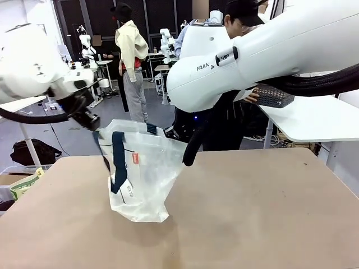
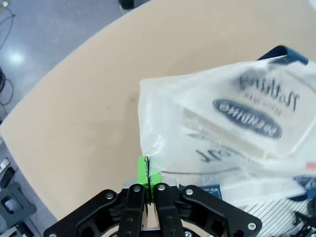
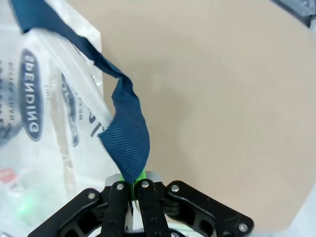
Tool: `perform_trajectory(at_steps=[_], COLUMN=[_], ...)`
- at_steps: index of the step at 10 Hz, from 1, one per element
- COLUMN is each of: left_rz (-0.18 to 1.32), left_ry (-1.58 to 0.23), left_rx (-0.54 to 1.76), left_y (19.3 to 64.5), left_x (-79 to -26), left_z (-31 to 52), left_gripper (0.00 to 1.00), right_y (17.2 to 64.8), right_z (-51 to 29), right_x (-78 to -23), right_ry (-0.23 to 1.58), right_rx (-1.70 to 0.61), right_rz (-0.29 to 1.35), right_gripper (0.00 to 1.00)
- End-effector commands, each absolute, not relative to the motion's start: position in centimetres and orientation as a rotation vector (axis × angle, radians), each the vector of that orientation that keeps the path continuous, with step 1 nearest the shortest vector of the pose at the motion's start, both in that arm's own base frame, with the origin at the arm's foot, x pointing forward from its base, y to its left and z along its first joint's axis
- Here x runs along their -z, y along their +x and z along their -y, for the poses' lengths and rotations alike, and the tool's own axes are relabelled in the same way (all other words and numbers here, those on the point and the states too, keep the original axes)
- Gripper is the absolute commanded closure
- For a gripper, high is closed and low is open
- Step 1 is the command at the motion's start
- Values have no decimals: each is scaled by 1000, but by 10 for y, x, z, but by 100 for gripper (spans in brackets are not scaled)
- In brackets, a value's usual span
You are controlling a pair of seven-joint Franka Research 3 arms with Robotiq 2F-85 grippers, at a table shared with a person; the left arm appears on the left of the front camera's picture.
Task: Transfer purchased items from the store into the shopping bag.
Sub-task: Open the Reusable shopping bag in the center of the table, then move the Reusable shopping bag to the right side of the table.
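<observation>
now | left hand [image 2: 149,174] pinches shopping bag [image 2: 222,133] edge | right hand [image 3: 133,178] pinches navy handle [image 3: 127,133]

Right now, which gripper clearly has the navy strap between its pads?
The right gripper: a broad fold of navy strap runs into its grip. At the left gripper, a thin dark line and the plastic edge of the shopping bag enter.
</observation>
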State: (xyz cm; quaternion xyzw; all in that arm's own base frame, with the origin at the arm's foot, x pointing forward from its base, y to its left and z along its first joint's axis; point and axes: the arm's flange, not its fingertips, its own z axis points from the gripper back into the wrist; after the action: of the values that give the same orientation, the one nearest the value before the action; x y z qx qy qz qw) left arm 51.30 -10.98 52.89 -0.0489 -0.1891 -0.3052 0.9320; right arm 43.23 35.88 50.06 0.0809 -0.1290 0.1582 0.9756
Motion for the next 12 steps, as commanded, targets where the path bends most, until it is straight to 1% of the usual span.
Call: perform_trajectory(at_steps=[1,3,4,5,12], left_rz=[406,458,486,402,402], left_ry=[-75,-99,-113,-95,-95], left_rx=[608,593,584,582,582], left_y=[505,506,509,504,504], left_x=[-524,-524,-529,-524,-524], left_z=[75,55,59,66,66], left_gripper=[100,100,100,100,100], right_y=[435,435,434,432,432], right_z=[-365,-358,-356,-361,-361], right_x=[-501,-502,-504,-502,-502], right_ry=[107,120,110,156,156], right_rx=[-277,-228,-209,-278,-278], right_rz=[279,289,313,273,273], right_gripper=[100,100,100,100,100])
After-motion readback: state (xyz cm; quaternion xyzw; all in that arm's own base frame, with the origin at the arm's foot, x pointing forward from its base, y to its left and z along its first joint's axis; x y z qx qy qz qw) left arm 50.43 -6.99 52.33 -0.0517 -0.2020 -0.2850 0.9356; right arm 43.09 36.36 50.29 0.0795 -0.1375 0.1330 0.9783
